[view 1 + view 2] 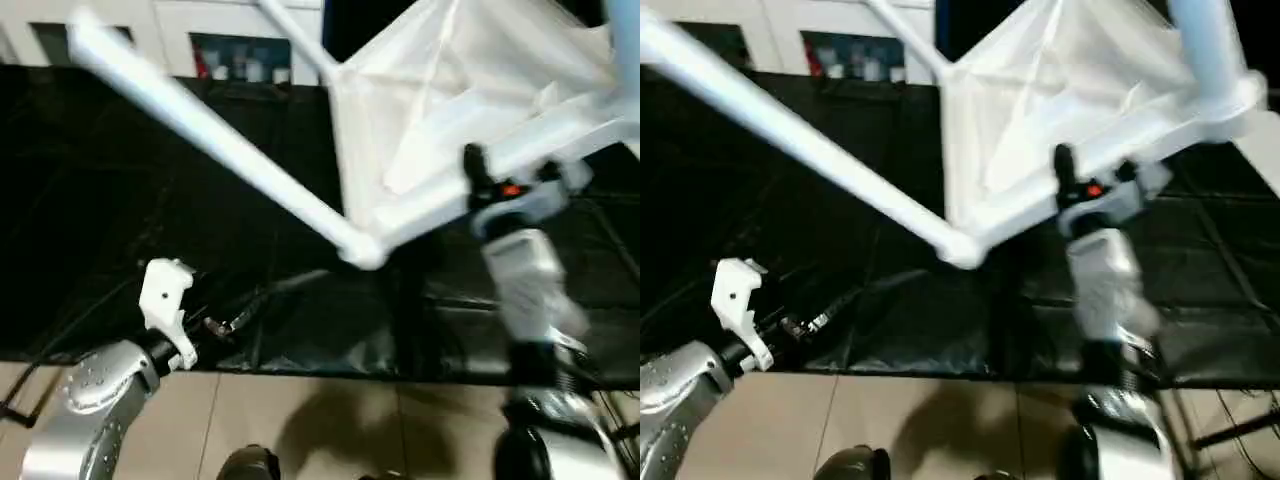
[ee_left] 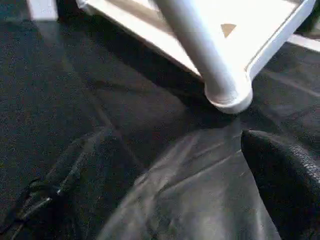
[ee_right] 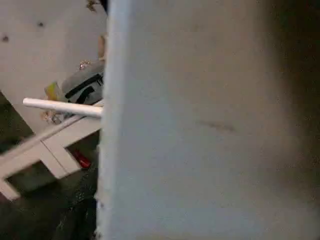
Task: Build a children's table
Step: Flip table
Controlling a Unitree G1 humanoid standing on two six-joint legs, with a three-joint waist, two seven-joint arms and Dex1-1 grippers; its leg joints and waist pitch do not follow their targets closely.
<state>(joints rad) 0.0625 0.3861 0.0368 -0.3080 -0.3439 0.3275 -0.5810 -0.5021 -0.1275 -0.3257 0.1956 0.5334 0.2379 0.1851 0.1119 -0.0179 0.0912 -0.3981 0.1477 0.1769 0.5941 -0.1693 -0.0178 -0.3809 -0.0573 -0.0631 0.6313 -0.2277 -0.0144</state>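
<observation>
The right end effector (image 1: 478, 175) is clamped on the rim of the children's table (image 1: 430, 110), holding it tilted above the black sheet (image 1: 200, 250); its black fingers (image 1: 1064, 168) grip the edge at about 2 o'clock in the head views. From the table's low corner socket near centre, one leg (image 1: 210, 130) slants up toward 10 o'clock; another leg (image 1: 1205, 45) rises at 1 o'clock. The left end effector (image 1: 165, 300) rests low at 8 o'clock, apart from the table, and its fingers are wide open. A white cabinet (image 1: 200, 30) stands at 11 o'clock beyond the sheet.
</observation>
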